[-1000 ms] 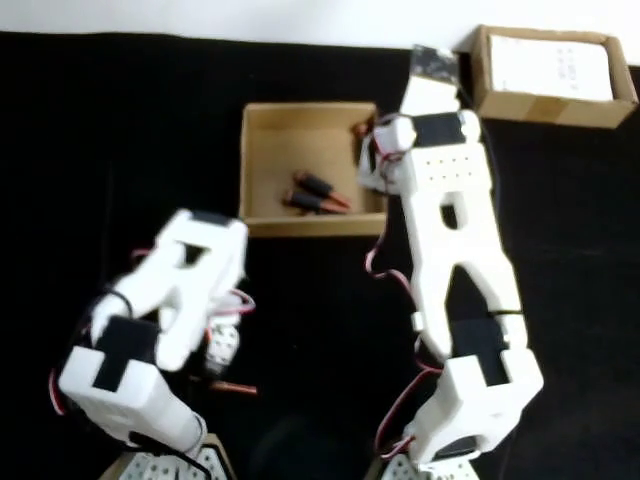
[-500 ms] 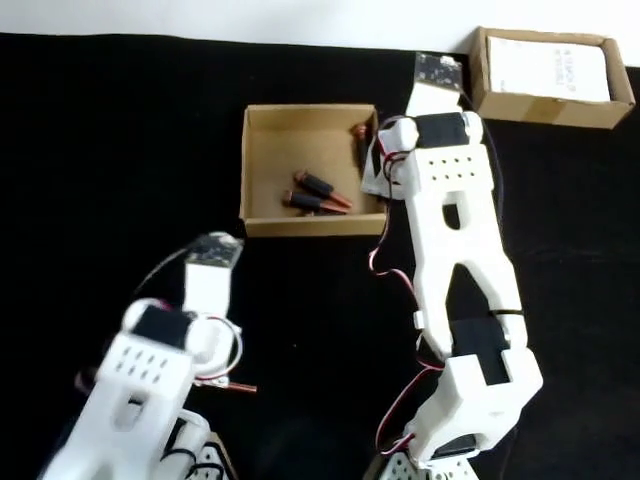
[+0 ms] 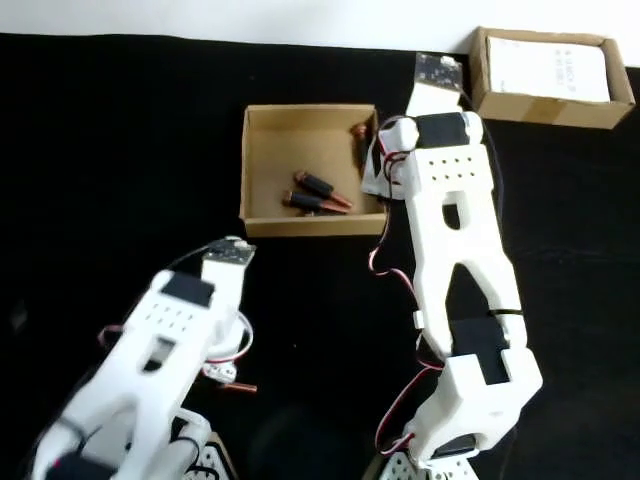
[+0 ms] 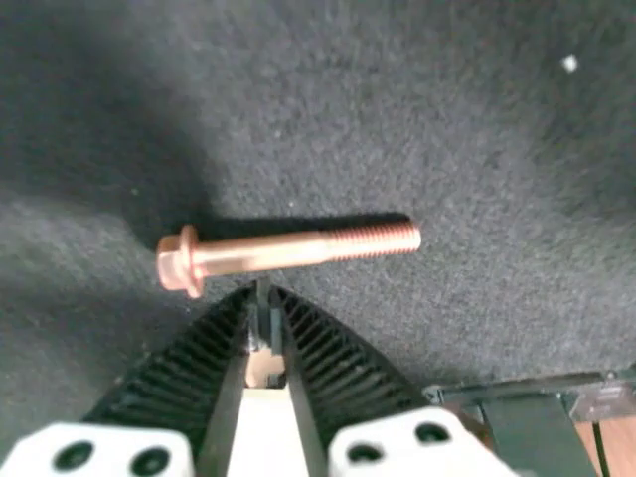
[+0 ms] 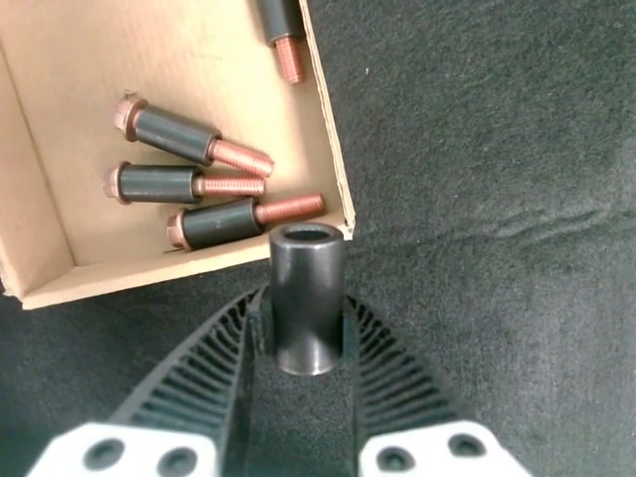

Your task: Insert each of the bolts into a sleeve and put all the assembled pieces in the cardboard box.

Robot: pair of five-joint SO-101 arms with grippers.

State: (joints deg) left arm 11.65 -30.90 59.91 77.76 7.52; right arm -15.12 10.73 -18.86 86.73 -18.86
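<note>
Well along, by the look of it. In the cardboard box point(image 5: 333, 149), counted from the right wrist view: three assembled pieces point(image 5: 189, 184) lying side by side on the box floor, each a copper bolt run through a black sleeve, plus a fourth piece point(image 5: 280, 30) farther in, cut off by the picture's edge. In the high view, two of them plain toward the box's near wall.

Left to do, judging by the loose parts: one pairing. Pinched between the jaws of the right gripper point(image 5: 305, 310), one bare black sleeve point(image 5: 306, 263), open bore toward the camera and empty, held just beside the box's wall at a corner. Down at the near side of the tabletop point(image 3: 120, 130), well apart from box and sleeve, one loose copper flange bolt point(image 4: 288, 250), flat on its side, in no sleeve. Just beside its shank, the left gripper point(image 4: 264, 298), jaws pressed together on nothing, tip near the bolt and not around it; touching or not, hard to tell. So, as a judgement: bolt to be picked up, slid into that sleeve, and the finished piece dropped in with the others. Impossible to say anything about further loose parts beyond the views.

Underneath everything, a black felt-like cloth point(image 5: 477, 199) over the tabletop, slightly rumpled near the box. At the far right, a second cardboard box point(image 3: 545, 108) with a white sheet inside. Behind, a strip of pale wall point(image 3: 200, 15).
</note>
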